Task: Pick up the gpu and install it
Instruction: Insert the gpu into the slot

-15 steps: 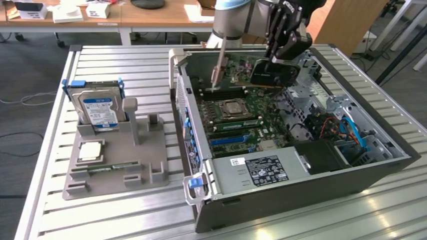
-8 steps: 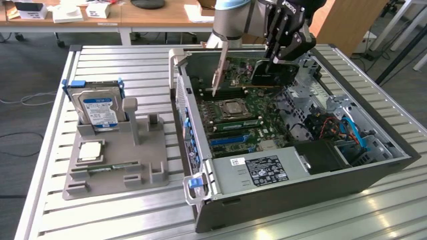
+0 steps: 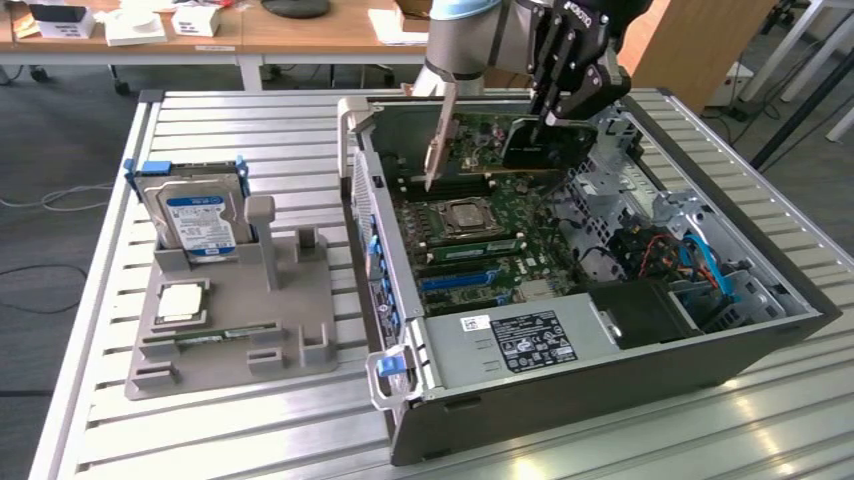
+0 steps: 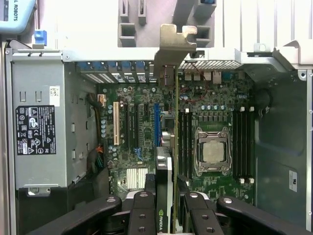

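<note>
The gpu point(image 3: 541, 146) is a dark flat card with a silver end bracket point(image 3: 438, 140). It hangs on edge above the far end of the open computer case point(image 3: 747, 345), with my gripper point(image 3: 563, 118) shut on its top edge. In the wrist view the gpu point(image 4: 174, 122) appears edge-on between my black fingers point(image 4: 143, 211), its bracket point(image 4: 174, 49) reaching the case's rear wall. Below it lies the green motherboard point(image 4: 142, 122), and the card's line falls between the blue slot point(image 4: 157, 125) and the CPU socket point(image 4: 212, 151). I cannot tell whether the card touches the board.
A grey power supply point(image 3: 521, 340) fills the near end of the case. On the exterior view's left, a grey holder point(image 3: 287, 320) carries a silver hard drive point(image 3: 198, 215), a CPU chip point(image 3: 180, 300) and a memory stick point(image 3: 214, 337). Desks with boxes stand behind the slatted table point(image 3: 94, 300).
</note>
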